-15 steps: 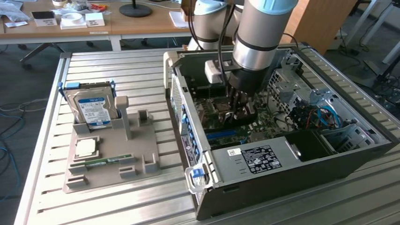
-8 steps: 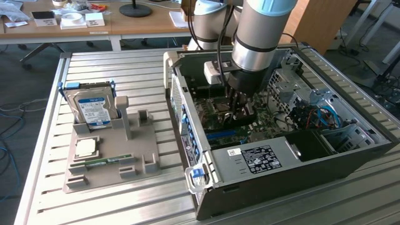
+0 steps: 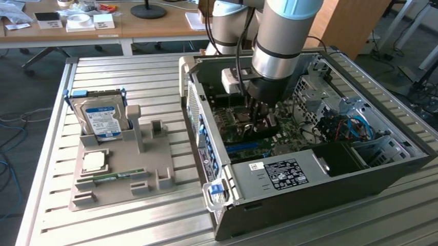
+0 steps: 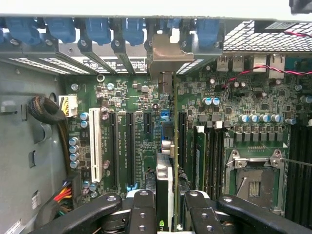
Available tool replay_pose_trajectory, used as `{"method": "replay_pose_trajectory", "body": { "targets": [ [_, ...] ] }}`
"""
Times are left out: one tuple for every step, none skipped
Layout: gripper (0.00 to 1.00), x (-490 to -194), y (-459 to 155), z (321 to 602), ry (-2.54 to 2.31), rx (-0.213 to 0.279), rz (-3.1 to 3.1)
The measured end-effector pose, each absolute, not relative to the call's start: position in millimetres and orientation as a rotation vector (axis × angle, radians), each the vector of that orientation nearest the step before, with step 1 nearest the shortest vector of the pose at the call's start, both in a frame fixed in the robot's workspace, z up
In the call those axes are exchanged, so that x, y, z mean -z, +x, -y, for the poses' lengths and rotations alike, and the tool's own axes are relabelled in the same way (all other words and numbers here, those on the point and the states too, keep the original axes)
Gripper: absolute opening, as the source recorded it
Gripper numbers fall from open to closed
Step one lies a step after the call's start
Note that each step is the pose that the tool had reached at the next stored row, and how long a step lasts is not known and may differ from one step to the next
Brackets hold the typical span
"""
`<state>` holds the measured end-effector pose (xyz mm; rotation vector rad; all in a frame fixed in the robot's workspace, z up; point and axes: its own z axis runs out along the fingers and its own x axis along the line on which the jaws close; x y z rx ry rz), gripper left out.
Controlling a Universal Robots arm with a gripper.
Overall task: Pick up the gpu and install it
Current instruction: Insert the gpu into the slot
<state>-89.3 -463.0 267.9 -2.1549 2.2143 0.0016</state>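
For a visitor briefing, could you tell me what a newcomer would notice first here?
The arm reaches into the open computer case, its jaws clamped on the gpu, edge-on over the motherboard. On the exterior view's left, a hard drive stands in a grey holder.

In your exterior view the light is bright and even. The slatted table (image 3: 123,225) carries a pale sheen and shadows stay soft, while the inside of the computer case (image 3: 308,200) falls dark beneath the arm (image 3: 280,46). In your wrist view the motherboard (image 4: 136,122) is evenly lit. The metal bracket (image 4: 168,53) glares a little, and the gripper (image 4: 170,209) clamped on the gpu (image 4: 165,183) sits in shade.
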Motion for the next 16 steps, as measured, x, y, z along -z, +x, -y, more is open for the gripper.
{"method": "replay_pose_trajectory", "body": {
  "targets": [
    [0.27,-267.9,-89.3,463.0,-2.155,-0.001,-2.214],
    [0.27,-267.9,-89.4,463.0,-2.155,-0.001,-2.214],
    [0.27,-267.5,-89.4,463.0,-2.155,-0.002,-2.214],
    [0.27,-267.1,-89.5,463.0,-2.155,-0.002,-2.214],
    [0.27,-267.0,-89.6,463.0,-2.155,-0.001,-2.214],
    [0.27,-266.9,-89.9,463.0,-2.155,-0.001,-2.215],
    [0.27,-266.8,-90.3,463.0,-2.155,-0.001,-2.215],
    [0.27,-266.7,-90.5,463.0,-2.155,-0.001,-2.215],
    [0.27,-266.6,-90.8,463.0,-2.155,-0.001,-2.214],
    [0.27,-266.5,-91.1,463.0,-2.155,-0.002,-2.214],
    [0.27,-266.5,-91.2,463.0,-2.155,-0.001,-2.214],
    [0.27,-266.4,-91.5,462.9,-2.155,-0.002,-2.214],
    [0.27,-266.4,-91.7,463.0,-2.155,-0.002,-2.214],
    [0.27,-266.4,-91.7,463.0,-2.155,-0.002,-2.214],
    [0.27,-266.5,-91.8,463.0,-2.155,-0.002,-2.214],
    [0.27,-266.5,-91.8,463.0,-2.155,-0.002,-2.214]
  ]
}}
